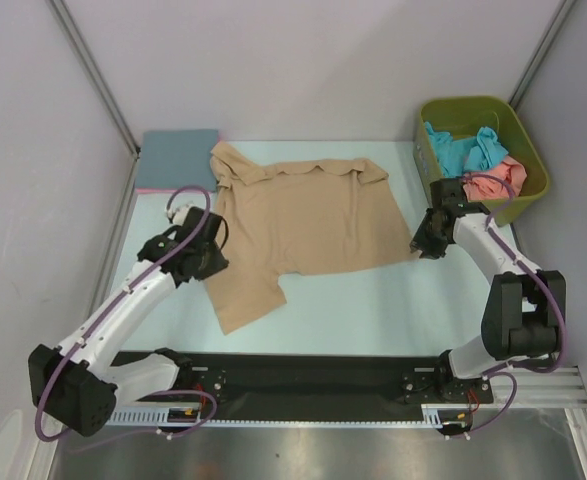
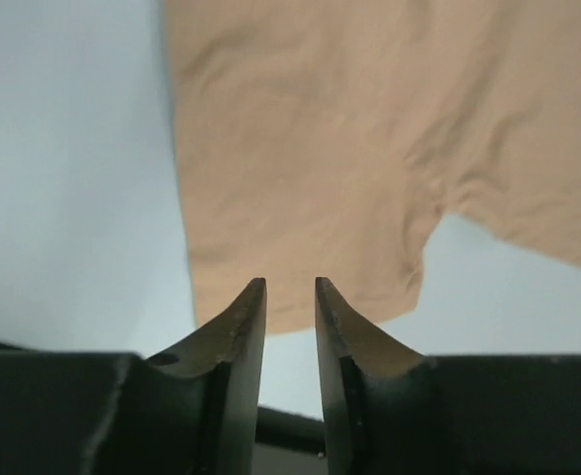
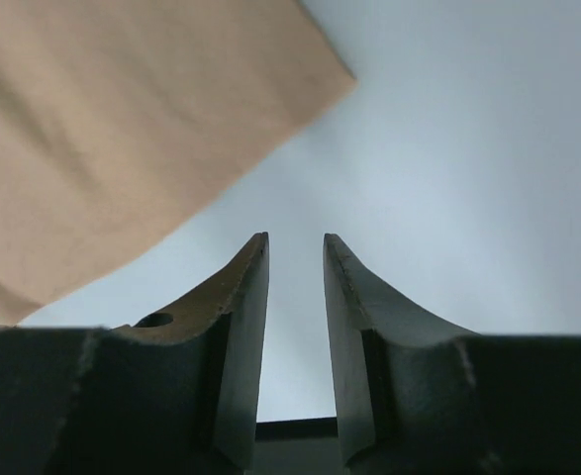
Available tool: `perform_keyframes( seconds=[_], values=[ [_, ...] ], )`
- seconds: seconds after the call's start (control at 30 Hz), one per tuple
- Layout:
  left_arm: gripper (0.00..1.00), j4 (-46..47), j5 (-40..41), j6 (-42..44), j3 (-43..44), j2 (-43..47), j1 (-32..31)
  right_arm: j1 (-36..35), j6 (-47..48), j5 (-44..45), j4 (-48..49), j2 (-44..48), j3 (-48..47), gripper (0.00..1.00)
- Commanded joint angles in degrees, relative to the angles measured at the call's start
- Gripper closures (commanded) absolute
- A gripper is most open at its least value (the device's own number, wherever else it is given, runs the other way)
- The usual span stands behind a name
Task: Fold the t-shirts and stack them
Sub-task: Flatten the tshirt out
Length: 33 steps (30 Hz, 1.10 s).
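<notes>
The near table (image 1: 373, 310) lies open; olive bin (image 1: 468, 102) crowds right claw (image 1: 419, 243).

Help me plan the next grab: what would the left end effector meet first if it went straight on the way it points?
Most likely the tan t-shirt, whose near edge lies just ahead of the left end effector; its height over the table is unclear.

Two arms (image 1: 123, 305), one bin (image 1: 533, 160), five shirts (image 1: 308, 220)

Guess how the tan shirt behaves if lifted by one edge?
Likely floppy: the tan t-shirt lies flat and wrinkled, so it should sag. Probably light: thin cloth. Pushed, it would likely bunch, not slide, on the table.
</notes>
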State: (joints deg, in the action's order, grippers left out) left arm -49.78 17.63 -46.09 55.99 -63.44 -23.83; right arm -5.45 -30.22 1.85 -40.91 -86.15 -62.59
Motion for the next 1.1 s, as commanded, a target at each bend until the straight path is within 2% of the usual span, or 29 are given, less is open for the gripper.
perform_keyframes(
  seconds=[0.0,0.07,0.17,0.27,0.4,0.67,0.9,1.07],
  values=[
    [0.70,-9.9,0.6,-15.5,-3.1,-1.0,-2.8,1.0,-2.4,-1.2,4.1,1.3,-0.1,0.66],
    [0.82,-11.9,-1.9,-20.2,-6.8,-1.9,-3.1,1.0,-2.4,-1.3,4.4,2.5,0.0,0.66],
    [0.84,-13.6,-5.1,-26.1,-11.7,-2.7,-3.8,0.9,-2.0,-1.3,4.9,4.0,0.4,0.67],
    [0.80,-9.8,-7.9,-28.9,-16.9,-0.2,-5.9,0.9,-2.0,-3.2,4.9,4.7,1.1,0.67],
    [0.65,-4.9,-7.4,-28.9,-20.7,0.3,-6.0,0.9,-1.3,-3.5,4.9,6.2,2.6,0.67],
    [0.61,-2.0,-8.0,-27.5,-21.8,-2.7,-5.9,1.1,0.3,-2.8,4.3,7.0,2.7,0.67],
    [0.62,-0.3,-4.7,-26.0,-20.9,-6.4,-5.8,1.1,0.2,-3.3,4.7,6.8,2.2,0.68],
    [0.65,1.8,-6.1,-25.3,-22.4,-8.3,-5.8,1.1,-0.3,-3.3,5.0,6.7,2.9,0.68]
  ],
)
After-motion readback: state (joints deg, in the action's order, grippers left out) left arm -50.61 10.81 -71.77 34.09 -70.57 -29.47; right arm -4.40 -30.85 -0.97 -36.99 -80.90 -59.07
